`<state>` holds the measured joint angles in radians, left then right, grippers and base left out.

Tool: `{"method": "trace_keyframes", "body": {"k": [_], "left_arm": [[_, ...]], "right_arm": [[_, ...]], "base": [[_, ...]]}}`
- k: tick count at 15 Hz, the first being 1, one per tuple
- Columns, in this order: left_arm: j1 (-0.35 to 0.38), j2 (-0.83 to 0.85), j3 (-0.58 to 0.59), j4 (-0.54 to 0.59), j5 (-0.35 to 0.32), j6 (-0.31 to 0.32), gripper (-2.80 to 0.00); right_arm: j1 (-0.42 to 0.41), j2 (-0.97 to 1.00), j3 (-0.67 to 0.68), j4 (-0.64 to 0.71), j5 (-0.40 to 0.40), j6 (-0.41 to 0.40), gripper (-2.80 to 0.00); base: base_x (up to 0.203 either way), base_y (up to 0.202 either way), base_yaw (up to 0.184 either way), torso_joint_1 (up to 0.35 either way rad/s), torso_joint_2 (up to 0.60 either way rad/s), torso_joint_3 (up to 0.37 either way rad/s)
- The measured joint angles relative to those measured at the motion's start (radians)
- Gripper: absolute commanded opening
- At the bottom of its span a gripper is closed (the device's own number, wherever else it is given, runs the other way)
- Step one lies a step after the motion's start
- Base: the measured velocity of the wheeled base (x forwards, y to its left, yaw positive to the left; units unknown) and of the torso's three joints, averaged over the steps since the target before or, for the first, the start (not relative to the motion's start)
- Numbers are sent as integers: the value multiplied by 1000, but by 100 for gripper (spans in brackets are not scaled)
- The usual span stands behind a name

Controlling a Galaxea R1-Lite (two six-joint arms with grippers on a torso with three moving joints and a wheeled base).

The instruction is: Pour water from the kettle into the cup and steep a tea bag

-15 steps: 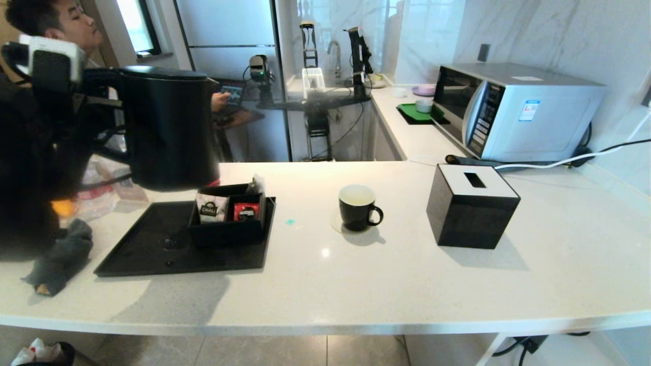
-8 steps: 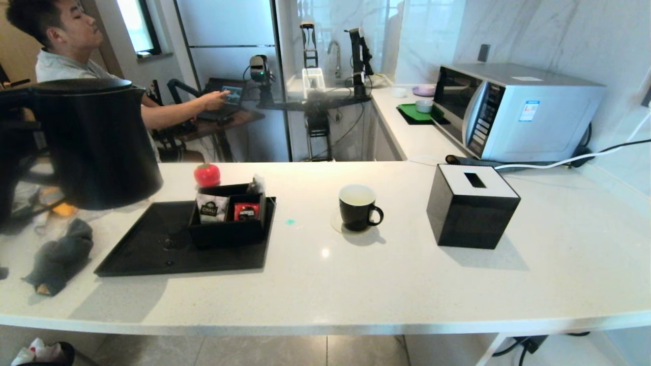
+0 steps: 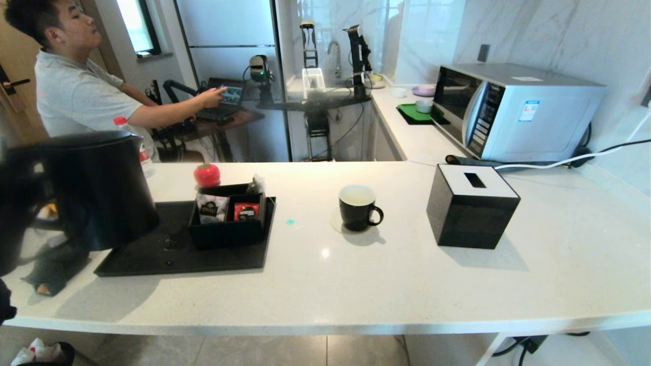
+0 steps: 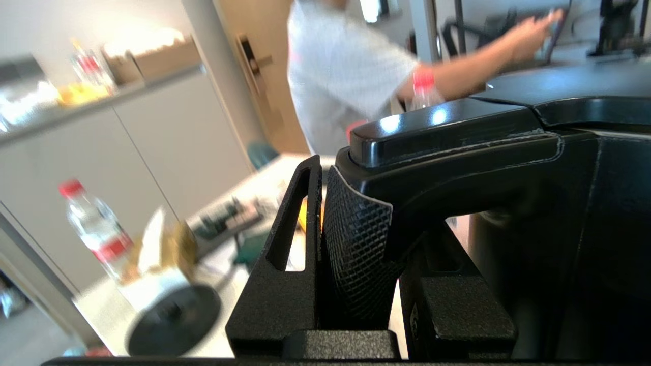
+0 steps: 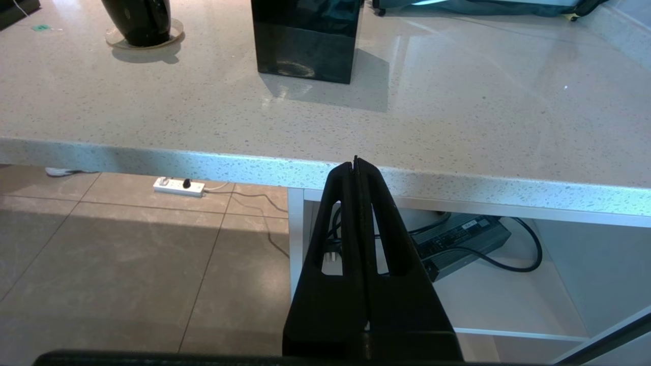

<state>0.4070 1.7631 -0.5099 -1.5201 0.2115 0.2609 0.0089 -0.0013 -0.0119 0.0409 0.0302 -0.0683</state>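
Observation:
The tall black kettle (image 3: 96, 188) hangs upright at the far left, low over the left end of the black tray (image 3: 152, 259); I cannot tell whether it touches. My left gripper (image 4: 366, 218) is shut on the kettle's (image 4: 559, 203) textured loop handle. The small black cup (image 3: 357, 207) stands on a coaster at mid-counter, its inside pale, and also shows as the cup (image 5: 137, 20) in the right wrist view. My right gripper (image 5: 356, 163) is shut and empty below the counter's front edge. I cannot make out the tea bag or any water.
A black organiser box (image 3: 229, 223) with a white and a red packet sits on the tray. Also here: a red tomato-shaped thing (image 3: 207, 174), a black tissue box (image 3: 470, 206), a microwave (image 3: 513, 109), a grey cloth (image 3: 56, 264), a bottle (image 4: 96, 229) and a seated person (image 3: 76, 86).
The kettle, held by my left gripper, has travelled left and down from high above the tray to its left end. The right arm has not moved.

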Motion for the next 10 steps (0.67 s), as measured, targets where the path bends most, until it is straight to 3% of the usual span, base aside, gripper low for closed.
{"method": "trace_keyframes", "body": {"k": [10], "left_arm": [[36,231,-121,-2,-12,-70,-280]], "right_arm": [[0,0,0,0,0,0,-280]], "base": [[0,0,0,0,0,0]]}}
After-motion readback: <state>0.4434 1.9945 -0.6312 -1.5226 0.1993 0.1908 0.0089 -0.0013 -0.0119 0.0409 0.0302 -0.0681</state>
